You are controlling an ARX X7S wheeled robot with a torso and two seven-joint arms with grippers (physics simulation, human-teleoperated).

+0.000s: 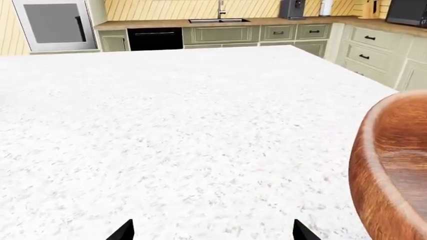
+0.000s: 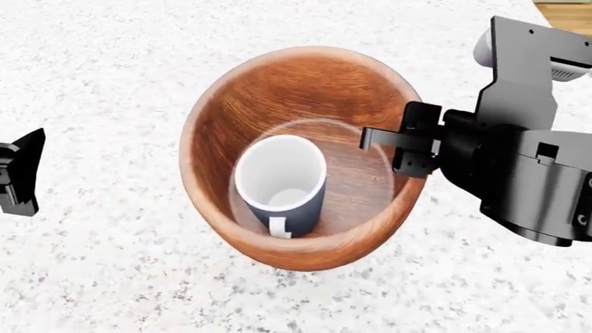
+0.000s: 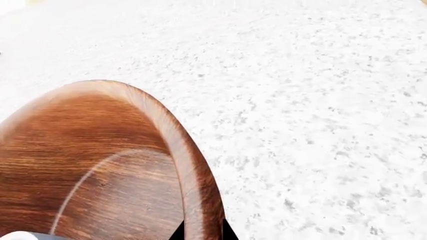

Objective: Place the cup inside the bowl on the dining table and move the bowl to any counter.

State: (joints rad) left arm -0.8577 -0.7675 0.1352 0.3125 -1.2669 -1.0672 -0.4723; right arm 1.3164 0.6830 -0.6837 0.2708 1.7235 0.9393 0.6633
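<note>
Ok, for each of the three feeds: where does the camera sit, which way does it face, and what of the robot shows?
Head view: looks down on the reddish-brown wooden bowl holding the blue-grey mug; the right gripper is at the rim, the left gripper at the frame's edge.
Left wrist view: faces across the white speckled stone table toward the brown wooden counter; black fingertips show.
Right wrist view: close above the bowl's rim; fingertips straddle it.
All three share bowl and table.

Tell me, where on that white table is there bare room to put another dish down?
The dining table is bare from the bowl out to its far edge facing the counter. It is crowded only at the bowl, which holds the cup, with the right gripper at its rim.
</note>
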